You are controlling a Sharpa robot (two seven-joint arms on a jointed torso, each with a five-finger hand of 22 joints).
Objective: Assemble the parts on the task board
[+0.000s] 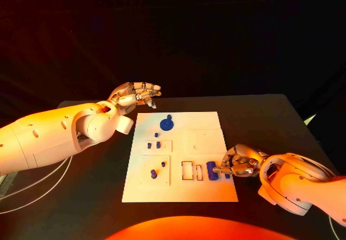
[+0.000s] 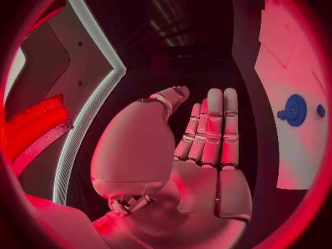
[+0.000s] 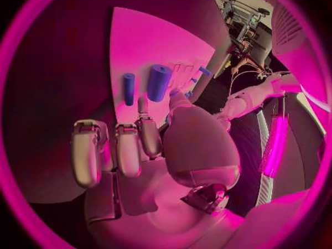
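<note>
The left hand is hovering just off the board's far left corner, over the black table, its fingers lying straight and side by side with the thumb beside them and nothing in its grasp. From that hand, the round blue gear is sitting close by on the board's far end, with a small blue peg just beside it in the left wrist view. The right hand is hovering above the board's near right edge with its fingers curled in toward the palm; the right wrist view is showing nothing held between them, though the head view is leaving it hard to tell whether a fingertip is touching a part. Just ahead of those fingertips a thick blue cylinder is lying on the board, and a thinner blue rod is lying beside it, slightly apart, toward the board's edge. Beyond the cylinder, away from the right hand, two narrow slots are showing in the board, and farther still a small blue piece is sitting in a raised square. Midway between the two hands, short blue pegs are standing in another raised block.
</note>
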